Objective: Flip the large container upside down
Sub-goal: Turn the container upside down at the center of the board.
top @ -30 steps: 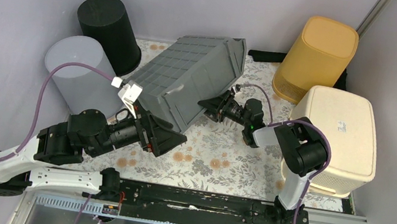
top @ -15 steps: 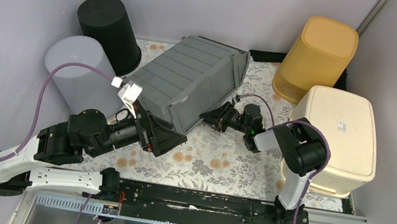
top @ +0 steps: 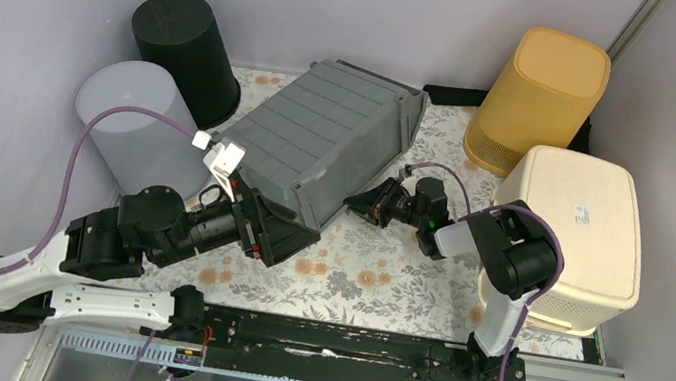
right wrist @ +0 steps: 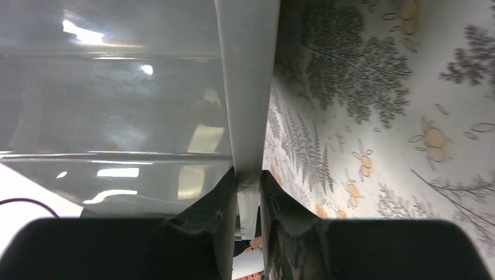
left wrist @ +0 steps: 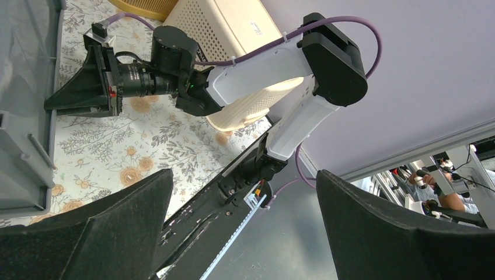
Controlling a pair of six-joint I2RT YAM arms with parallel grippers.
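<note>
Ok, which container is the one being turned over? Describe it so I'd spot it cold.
Look to the far middle of the flower-patterned table cover. The dark grey ribbed plastic crate lies there, its rim pinched by the right claw. Unlike the black round bin, frosted round bin, yellow basket and cream basket nearby, it alone is tilted.

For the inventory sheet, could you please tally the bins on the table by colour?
Black bin: 1
Frosted bin: 1
Grey bin: 1
Yellow bin: 1
Cream bin: 1
Total: 5
</note>
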